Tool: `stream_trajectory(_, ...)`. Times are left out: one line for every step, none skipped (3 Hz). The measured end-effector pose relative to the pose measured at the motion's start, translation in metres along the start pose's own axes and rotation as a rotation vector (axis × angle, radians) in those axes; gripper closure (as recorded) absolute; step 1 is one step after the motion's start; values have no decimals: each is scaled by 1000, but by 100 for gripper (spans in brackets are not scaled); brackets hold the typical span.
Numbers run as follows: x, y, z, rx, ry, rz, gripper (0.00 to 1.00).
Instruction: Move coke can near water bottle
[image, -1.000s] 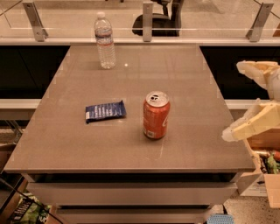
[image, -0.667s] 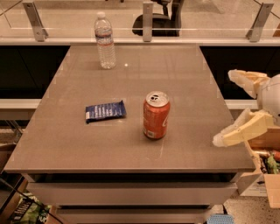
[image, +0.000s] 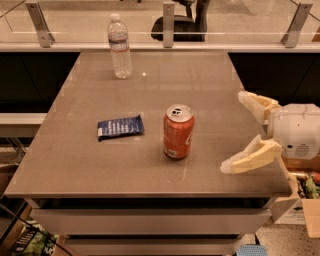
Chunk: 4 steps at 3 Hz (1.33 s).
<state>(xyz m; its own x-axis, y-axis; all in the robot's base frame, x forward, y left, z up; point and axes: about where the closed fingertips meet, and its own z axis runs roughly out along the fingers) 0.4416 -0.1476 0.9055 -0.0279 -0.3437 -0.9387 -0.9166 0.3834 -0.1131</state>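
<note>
Nothing of the job is done yet, as far as I can see. The gripper (image: 233, 132) hangs at the table's (image: 90, 165) side edge, its two fingers spread wide and holding nothing. The gap between them faces inward across the top.

The can (image: 178, 131) stands upright just out in front of those fingertips, near but not touching, roughly in line with the opening. The bottle (image: 120, 47) is well beyond the can from the gripper, upright near the far corner diagonally across from it. So can and bottle are well apart.

What is left, I'd judge, is all of it: reach in until the fingers sit either side of the can, close, carry it across and set it down beside the bottle.

Counting: one can, one bottle, one gripper with two fingers. There is also one flat blue packet (image: 120, 126), lying just past the can on the side away from the gripper. It seems clear of the path to the bottle.
</note>
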Motion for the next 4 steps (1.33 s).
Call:
stream_trajectory(1,2,19,-31,-64,5,0)
stream_trajectory(-1,1,35,-62,-99,1,0)
stream_trajectory(-4,2,53,-103,-119,-1,0)
stream_trajectory(-5,3,71,-142,-136,3,0)
